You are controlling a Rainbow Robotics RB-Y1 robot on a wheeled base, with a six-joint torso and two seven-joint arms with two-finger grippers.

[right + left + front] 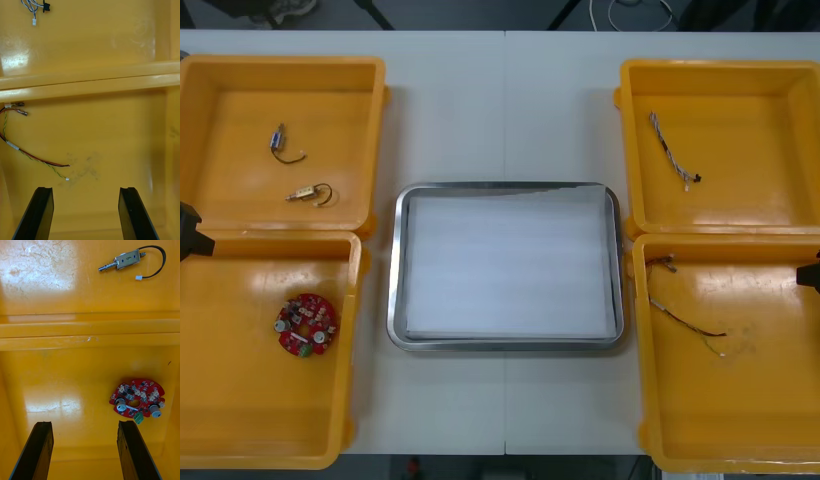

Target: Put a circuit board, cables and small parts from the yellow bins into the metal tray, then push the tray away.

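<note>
Left fingers (37, 450) apart over circuit board (138, 401) bin (240, 400); metal tray (395, 290) white inside

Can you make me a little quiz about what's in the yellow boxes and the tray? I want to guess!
1. True or false: the round red circuit board already lies in the metal tray.
2. Which cable lies in the right far bin? A) twisted blue and white B) black C) red and yellow
3. How many small metal parts lie in the left far bin?
Key: 1 false, it lies in the left near bin; 2 A; 3 two.
</note>
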